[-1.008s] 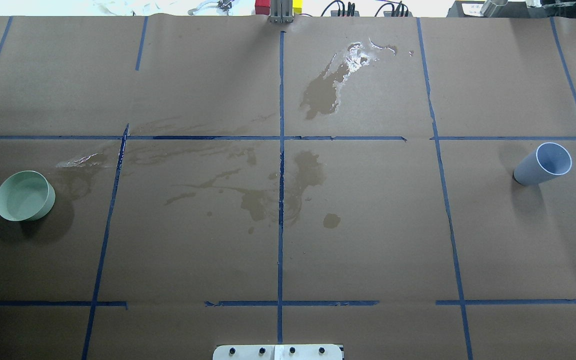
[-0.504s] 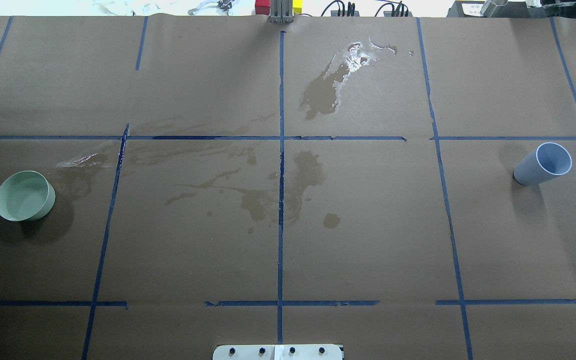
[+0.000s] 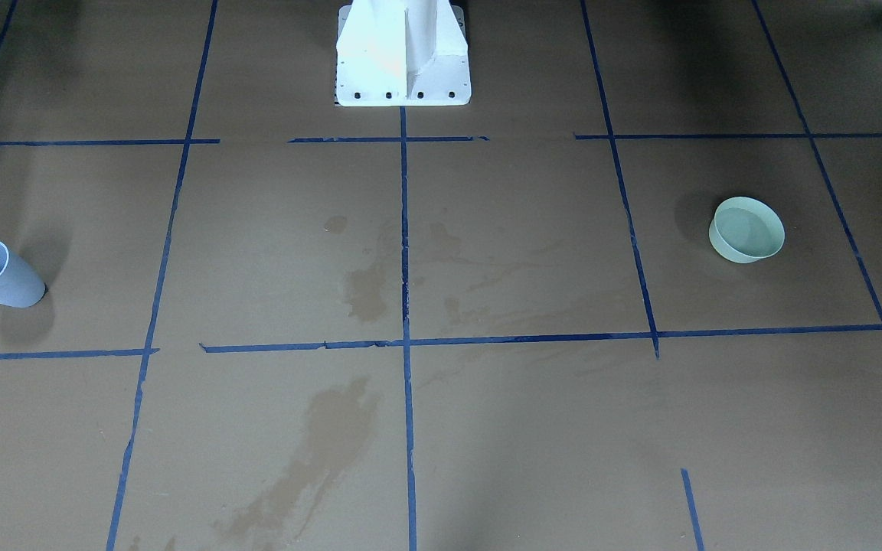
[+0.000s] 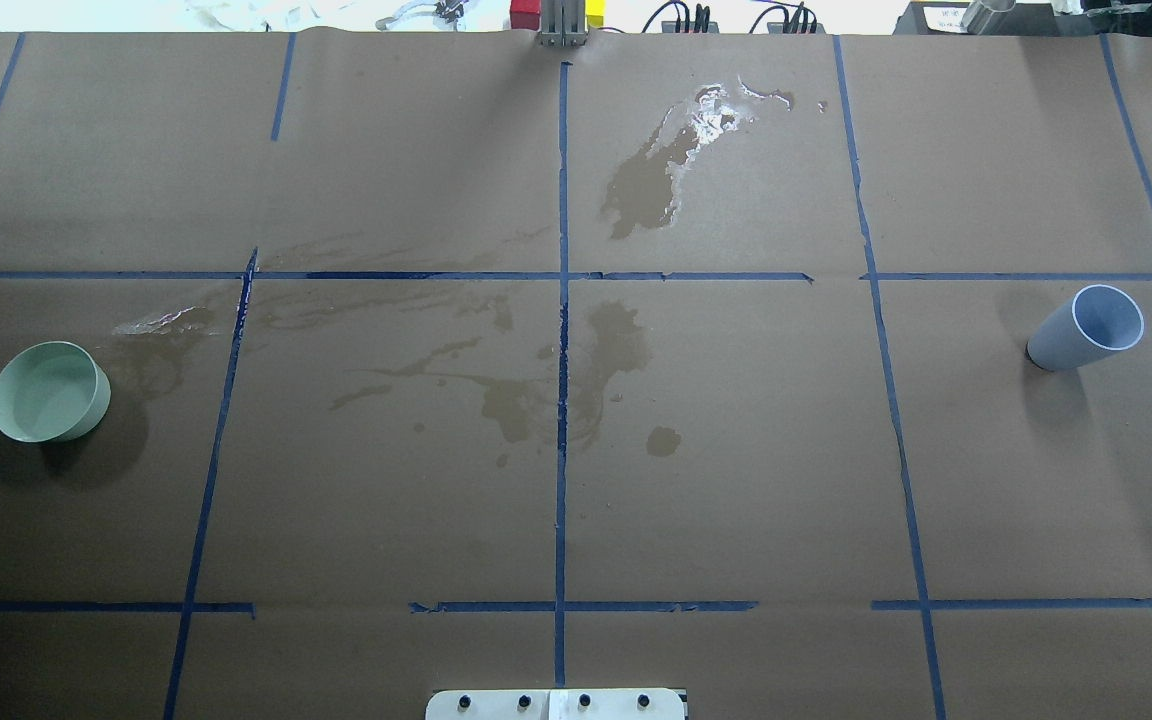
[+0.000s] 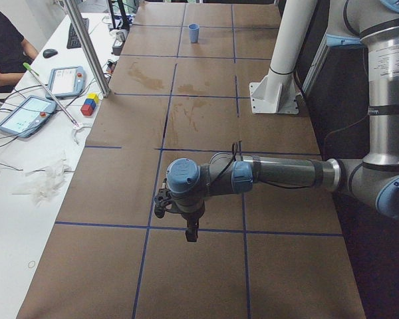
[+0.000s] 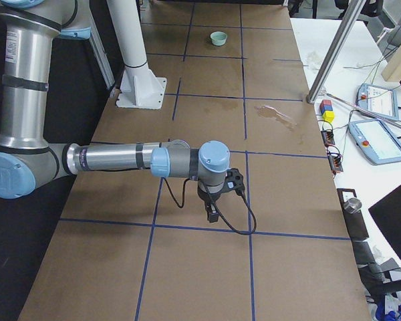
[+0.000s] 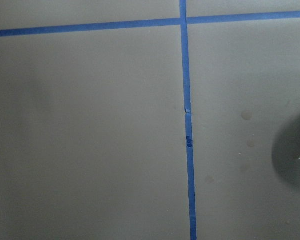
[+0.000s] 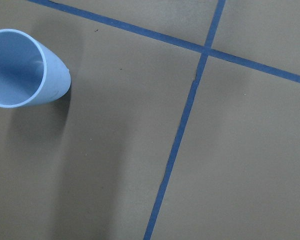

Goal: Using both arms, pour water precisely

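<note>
The left arm (image 5: 279, 174) reaches out low over one end of the bench (image 4: 736, 500). Its left claw (image 5: 191, 234) points straight down near a crossing of blue tape lines (image 4: 562, 300). It shows only in the side view, so I cannot tell whether that claw is spread or closed. The right arm (image 6: 120, 160) is posed the same way at the other end, with the right claw (image 6: 212, 218) hanging above the brown paper. Its state cannot be told either.

The water (image 4: 714, 112) lies as a glinting puddle on the paper in a far cell right of the centre line, at the upper end of a dark blotch. A thinner shining streak lies on the paper near the green bowl (image 4: 49, 392). Dull brown stains (image 4: 526, 400) spread around the middle tape crossing.

The bowl sits on the robot's left side. The pale-blue cup (image 4: 1086, 328) stands upright on its right side, well apart from the bowl. Whether either vessel holds water cannot be told. The white pedestal (image 3: 403, 53) stands at the bench's robot-side edge, on the centre line.
</note>
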`<action>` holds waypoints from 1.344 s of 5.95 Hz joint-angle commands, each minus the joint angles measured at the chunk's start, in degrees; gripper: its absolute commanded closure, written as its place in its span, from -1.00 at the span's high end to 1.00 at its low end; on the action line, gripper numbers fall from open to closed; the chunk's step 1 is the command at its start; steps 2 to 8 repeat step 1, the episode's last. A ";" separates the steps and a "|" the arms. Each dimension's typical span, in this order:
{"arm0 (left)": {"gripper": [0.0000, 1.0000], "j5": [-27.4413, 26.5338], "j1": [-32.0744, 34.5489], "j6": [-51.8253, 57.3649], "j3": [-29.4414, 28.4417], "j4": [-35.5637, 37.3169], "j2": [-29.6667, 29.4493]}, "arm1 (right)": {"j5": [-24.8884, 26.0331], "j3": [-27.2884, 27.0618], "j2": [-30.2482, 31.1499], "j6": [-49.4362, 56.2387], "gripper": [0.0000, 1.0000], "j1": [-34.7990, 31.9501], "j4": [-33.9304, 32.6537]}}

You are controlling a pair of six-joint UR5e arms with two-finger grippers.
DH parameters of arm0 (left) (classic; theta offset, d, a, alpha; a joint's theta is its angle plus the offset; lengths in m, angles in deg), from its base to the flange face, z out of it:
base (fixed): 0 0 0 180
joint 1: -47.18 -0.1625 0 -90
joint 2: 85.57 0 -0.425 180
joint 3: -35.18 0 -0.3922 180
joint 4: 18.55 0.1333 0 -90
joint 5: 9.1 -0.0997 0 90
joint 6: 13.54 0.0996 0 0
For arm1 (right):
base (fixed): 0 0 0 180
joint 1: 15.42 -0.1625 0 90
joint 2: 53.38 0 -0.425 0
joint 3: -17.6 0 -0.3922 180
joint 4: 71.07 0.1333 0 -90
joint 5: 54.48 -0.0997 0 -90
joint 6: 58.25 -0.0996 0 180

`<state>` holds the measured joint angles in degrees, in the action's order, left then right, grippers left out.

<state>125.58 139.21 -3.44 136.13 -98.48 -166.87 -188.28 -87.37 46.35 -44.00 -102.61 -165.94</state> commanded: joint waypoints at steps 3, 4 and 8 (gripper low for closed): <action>1.00 -0.11 -0.01 0.00 -0.14 -0.05 -0.60 | 0.12 0.29 0.02 -0.02 1.00 0.00 -0.05; 1.00 -0.11 -0.01 0.00 -0.14 -0.05 -0.60 | 0.12 0.29 0.02 -0.02 1.00 0.00 -0.05; 1.00 -0.11 -0.01 0.00 -0.14 -0.05 -0.60 | 0.12 0.29 0.02 -0.02 1.00 0.00 -0.05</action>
